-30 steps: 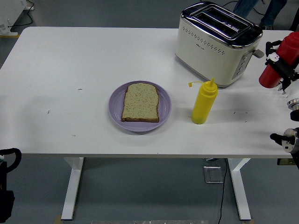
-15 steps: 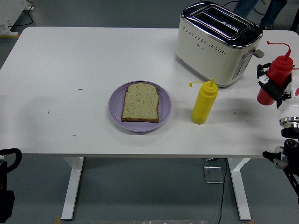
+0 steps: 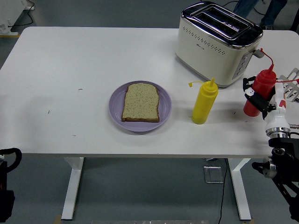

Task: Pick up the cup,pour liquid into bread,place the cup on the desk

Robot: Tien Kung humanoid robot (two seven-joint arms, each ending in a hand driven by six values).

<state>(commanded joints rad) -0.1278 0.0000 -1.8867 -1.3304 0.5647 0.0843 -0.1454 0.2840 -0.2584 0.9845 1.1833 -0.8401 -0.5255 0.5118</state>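
Observation:
A slice of bread (image 3: 140, 102) lies on a purple plate (image 3: 116, 113) near the table's middle. No cup shows; my right hand (image 3: 259, 99) is shut on a red squeeze bottle (image 3: 260, 89) and holds it upright at the table's right side, right of a yellow squeeze bottle (image 3: 204, 101) that stands on the table. My left arm (image 3: 7, 186) rests below the table's near edge at the lower left; its hand is hidden.
A cream and chrome toaster (image 3: 217, 43) stands at the back right, just behind the two bottles. A person's legs (image 3: 259, 8) show at the top right, beyond the table.
My right hand has carried the red bottle leftward and toward the near edge, closer to the yellow bottle. The bread, plate and left arm have not moved.

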